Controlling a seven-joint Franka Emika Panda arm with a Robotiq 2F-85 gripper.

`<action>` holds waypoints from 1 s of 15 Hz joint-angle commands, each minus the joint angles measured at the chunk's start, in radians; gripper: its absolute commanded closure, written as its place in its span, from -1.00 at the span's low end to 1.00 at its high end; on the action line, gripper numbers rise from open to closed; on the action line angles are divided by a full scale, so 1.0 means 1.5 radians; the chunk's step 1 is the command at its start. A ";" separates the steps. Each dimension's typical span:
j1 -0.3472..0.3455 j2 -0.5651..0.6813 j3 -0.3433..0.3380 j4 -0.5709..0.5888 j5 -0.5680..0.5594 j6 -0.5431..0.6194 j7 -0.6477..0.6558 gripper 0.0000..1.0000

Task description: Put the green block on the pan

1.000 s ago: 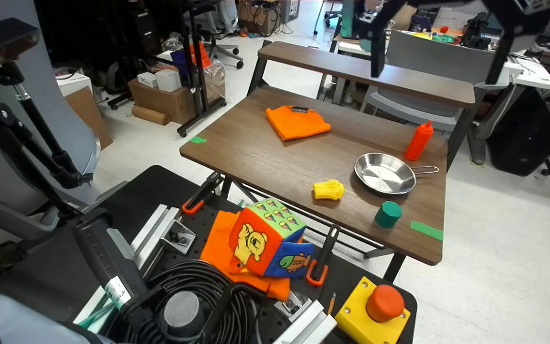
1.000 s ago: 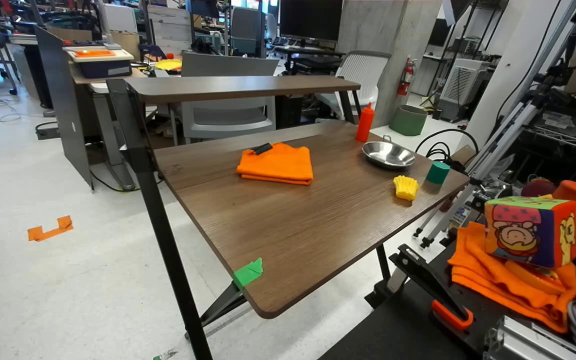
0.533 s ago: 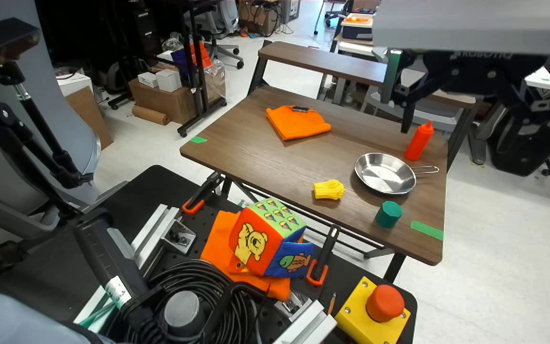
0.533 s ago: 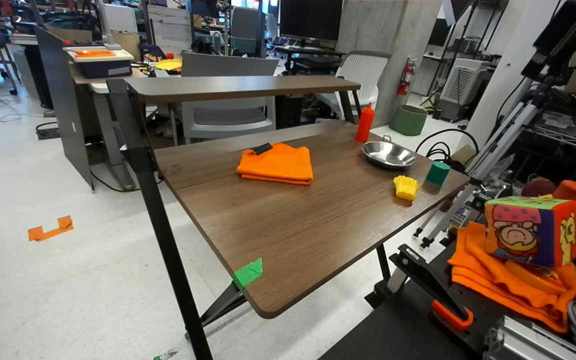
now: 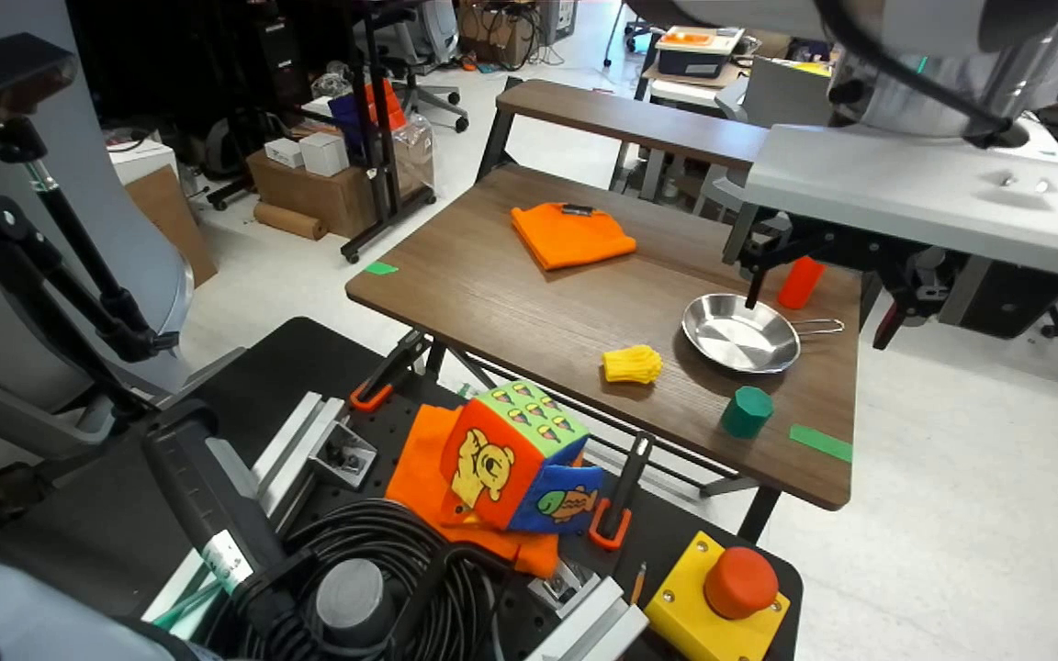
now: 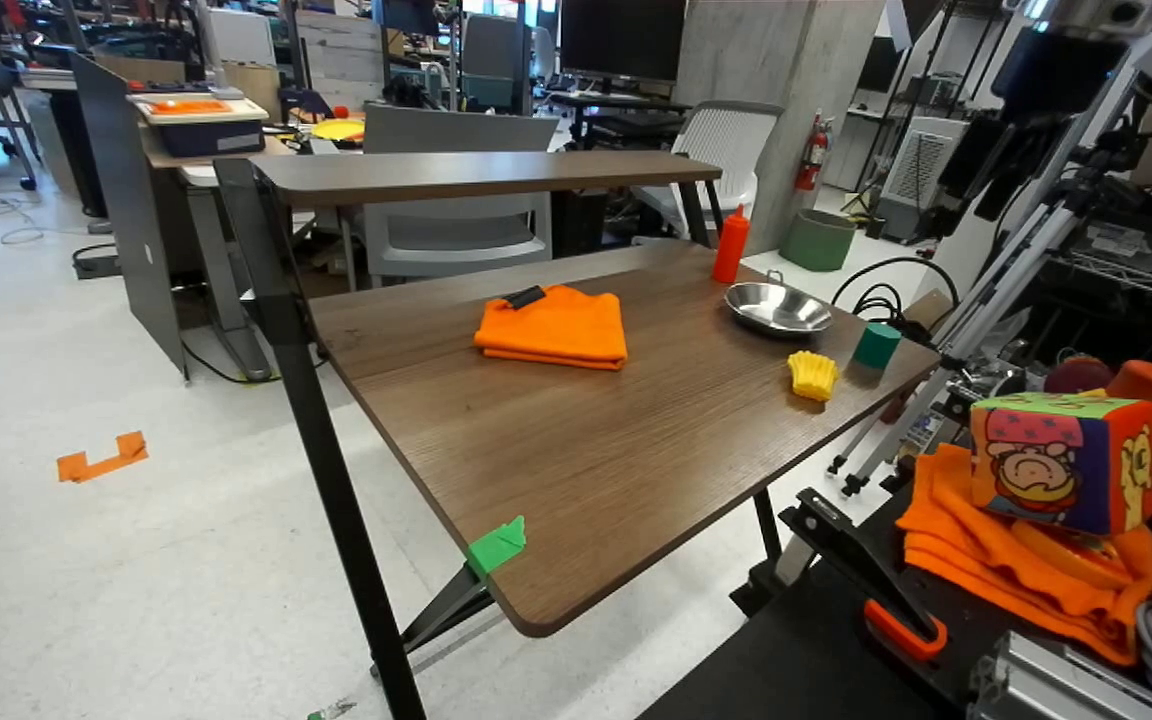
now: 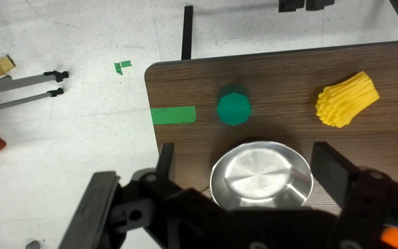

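Green and many-sided, the block (image 7: 234, 109) is standing on the worktop (image 7: 282, 90), ahead of the hand (image 7: 244, 147) in the wrist view and well apart from its fingers (image 7: 330, 173). Those fingers are spreading wide, and the silver pan (image 7: 261, 173) is lying below, showing in the space between them. Dark linkage is covering the pan's near rim, and most of the pan's handle is hiding there too, though in an exterior view it is showing whole, with a red bottle (image 5: 801, 283) standing behind the hand. The bottle's neck and tip are disappearing behind the linkage. From that angle, one fingertip is overlapping the pan's far rim; how high it is hovering is proving hard to judge. Above the hand, the arm (image 5: 915, 55) is being cut off by the top edge. In an exterior view the hand is blending darkly with the tripod (image 6: 1004, 288), its outline hard to read. Ahead of the hand and off to one side, a yellow block (image 7: 347, 100) is lying; on the opposite side, a green tape strip (image 7: 173, 115) is marking the worktop's edge. Beside the hand, an orange patch (image 7: 397, 238) is peeping out, too cropped to name.
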 commanded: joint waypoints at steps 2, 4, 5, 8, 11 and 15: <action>-0.012 0.125 0.033 0.114 0.086 -0.027 -0.089 -1.00; -0.022 0.164 0.051 0.145 0.098 -0.039 -0.104 -1.00; -0.026 0.183 0.060 0.160 0.100 -0.050 -0.110 -1.00; -0.026 0.227 0.074 0.193 0.082 -0.093 -0.104 -1.00; -0.022 0.259 0.079 0.214 0.068 -0.120 -0.091 -1.00; -0.015 0.289 0.069 0.233 0.052 -0.138 -0.061 -1.00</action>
